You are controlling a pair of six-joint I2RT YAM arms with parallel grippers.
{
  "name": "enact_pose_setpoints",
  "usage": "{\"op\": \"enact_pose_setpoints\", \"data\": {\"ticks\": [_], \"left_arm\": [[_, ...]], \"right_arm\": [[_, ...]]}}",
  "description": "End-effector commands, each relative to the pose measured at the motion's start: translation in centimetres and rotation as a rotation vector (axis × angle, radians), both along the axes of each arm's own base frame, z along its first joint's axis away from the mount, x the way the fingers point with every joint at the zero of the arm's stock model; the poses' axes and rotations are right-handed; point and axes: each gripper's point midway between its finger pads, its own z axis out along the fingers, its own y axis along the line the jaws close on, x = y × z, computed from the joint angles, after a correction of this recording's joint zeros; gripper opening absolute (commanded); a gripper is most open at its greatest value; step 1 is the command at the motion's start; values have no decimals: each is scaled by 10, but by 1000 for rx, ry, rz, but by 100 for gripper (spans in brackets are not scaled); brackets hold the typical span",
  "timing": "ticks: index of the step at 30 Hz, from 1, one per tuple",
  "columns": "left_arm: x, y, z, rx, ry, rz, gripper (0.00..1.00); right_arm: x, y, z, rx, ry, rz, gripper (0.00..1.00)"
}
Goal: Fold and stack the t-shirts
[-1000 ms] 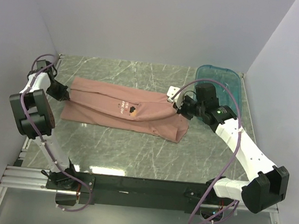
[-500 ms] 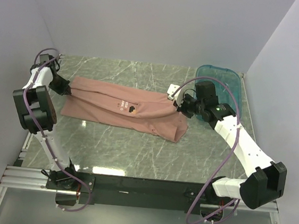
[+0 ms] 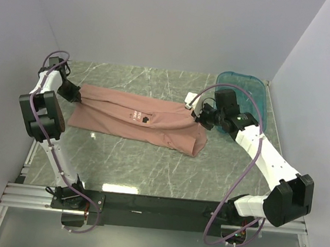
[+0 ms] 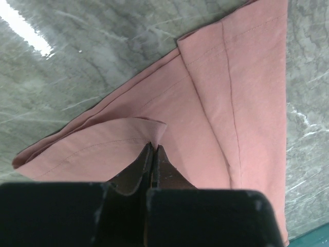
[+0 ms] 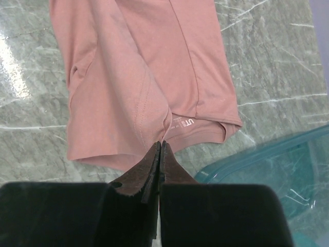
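Observation:
A salmon-pink t-shirt [image 3: 136, 117] lies stretched across the marble table, its small chest print [image 3: 142, 119] facing up. My left gripper [image 3: 76, 96] is shut on the shirt's left end, pinching a raised fold of cloth [image 4: 149, 131]. At the other end my right gripper [image 3: 196, 116] is shut on the collar side, near the neck label [image 5: 185, 125]. Both ends are lifted a little while the middle rests on the table. The wrist views show the t-shirt [image 4: 236, 92] and t-shirt [image 5: 144, 67] spreading away from each pair of shut jaws.
A translucent teal tub [image 3: 244, 96] stands at the back right, just behind my right arm; its rim [image 5: 257, 154] shows close to the right jaws. Grey walls close in the table's left, back and right.
The left gripper has carried the shirt's left end a little toward the back of the table and to the right. The cloth now lies a little slacker between the grippers.

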Motion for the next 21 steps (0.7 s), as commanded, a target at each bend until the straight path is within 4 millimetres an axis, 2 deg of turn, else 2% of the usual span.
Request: {"op": "enact_pose_setpoints", "data": {"ticks": [1, 8, 21], "left_arm": [[14, 6, 12, 36, -27, 10, 0], [16, 6, 1, 29, -6, 20, 0], [19, 9, -5, 39, 9, 25, 0]], "right_arm": [[16, 2, 28, 36, -70, -24, 0], [20, 6, 26, 41, -54, -21, 0], [39, 16, 23, 45, -17, -26, 0]]}}
